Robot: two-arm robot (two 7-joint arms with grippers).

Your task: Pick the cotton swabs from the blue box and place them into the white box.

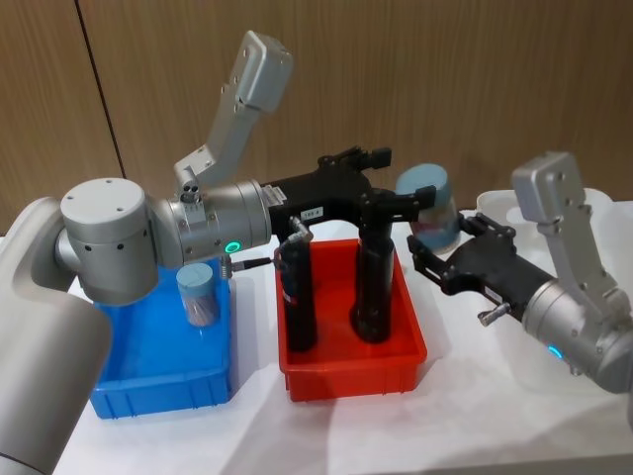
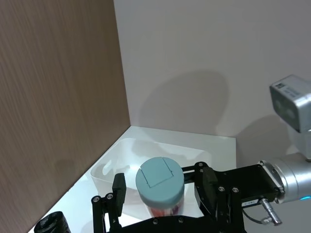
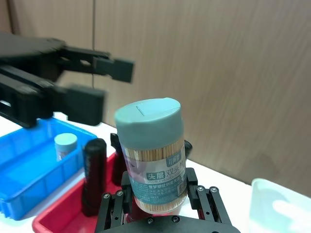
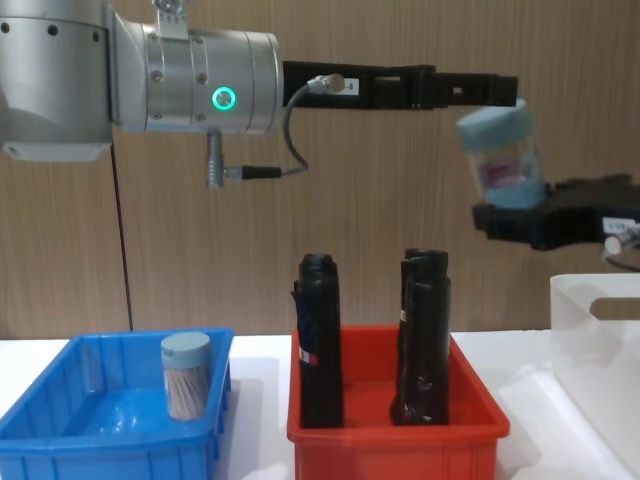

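Looking from the head view, the cotton swabs (image 1: 427, 206) hang in the air about over the right end of the red bin (image 1: 351, 374). The right gripper (image 1: 442, 244) grips them low on the tub, and the left gripper (image 1: 406, 178) reaches across above the black bottles (image 1: 374, 287) to just beside the lid. The white box (image 1: 605, 202) sits to the robot's right of the tub, behind the right arm, so that arm is plainly the nearer one. A second tub (image 1: 196, 293) stands in the blue box (image 1: 158, 388) on the left. From the left wrist view, the pale lid faces the camera with the left fingers (image 2: 119, 188) spread to either side and a gap showing at each, so they are open and clamp nothing; the white box lies beyond on the surface (image 2: 218, 145). From the right wrist view, the right fingers (image 3: 112, 208) are closed on the tub's base, its long axis upright, and the left fingers sit apart from it. From the chest view, the tub leans a little, lid toward the robot's left, raised above the white box's rim and short of it. The coming move, I judge, is a carry to the right, then down.
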